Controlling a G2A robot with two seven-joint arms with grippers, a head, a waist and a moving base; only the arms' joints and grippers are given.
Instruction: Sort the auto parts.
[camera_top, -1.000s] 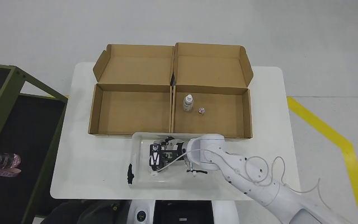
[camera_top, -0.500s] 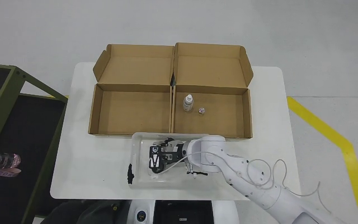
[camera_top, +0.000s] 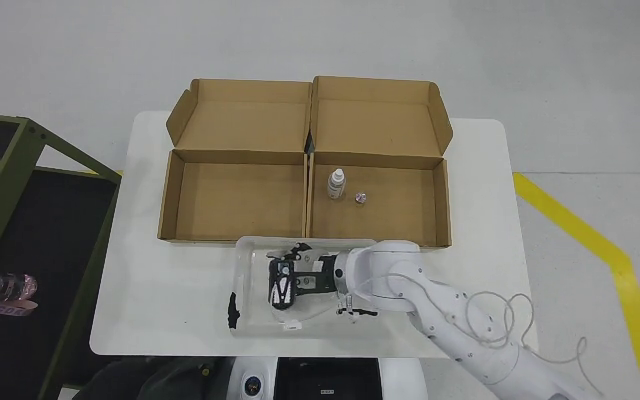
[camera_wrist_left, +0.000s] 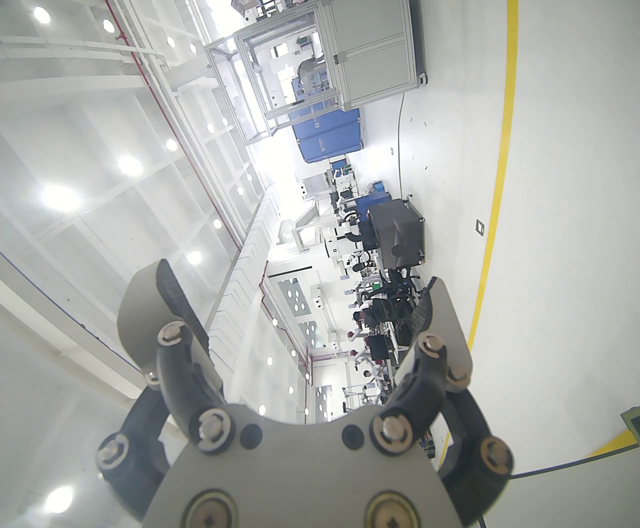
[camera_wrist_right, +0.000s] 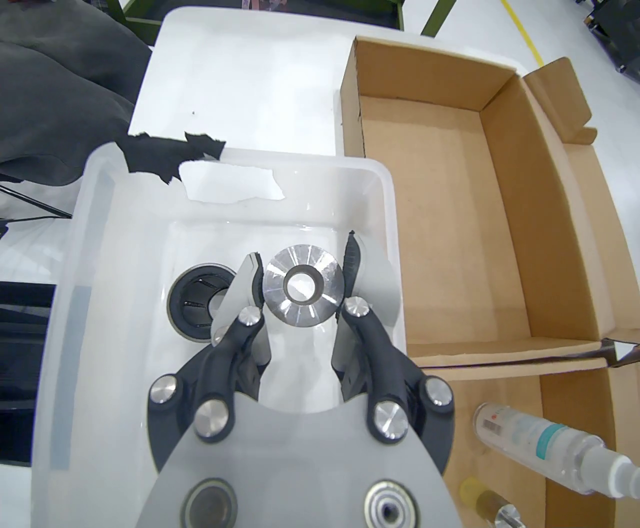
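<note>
Pick step in hand: right pincer (camera_wrist_right: 304, 270) is raised above the clear bin (camera_wrist_right: 95, 300) at the near edge of the bench (camera_top: 140, 290), looks clamped on the silver ring (camera_wrist_right: 305, 309), with a black bearing (camera_wrist_right: 192, 305) below it on the bin floor. Left pincer (camera_wrist_left: 300, 285) is spread apart, holds nothing, aimed off into the room. Next, probably: carry ring to a carton, maybe the one with spray bottle (camera_top: 337, 182) and small metal part (camera_top: 362, 197) rather than the bare carton (camera_top: 235, 200); can't tell which is correct

Two boxes (camera_top: 235, 200) (camera_top: 400, 205), one bin (camera_top: 250, 258), one bottle (camera_top: 337, 182), perhaps three parts (camera_wrist_right: 303, 286) (camera_wrist_right: 197, 305) (camera_top: 363, 197).
</note>
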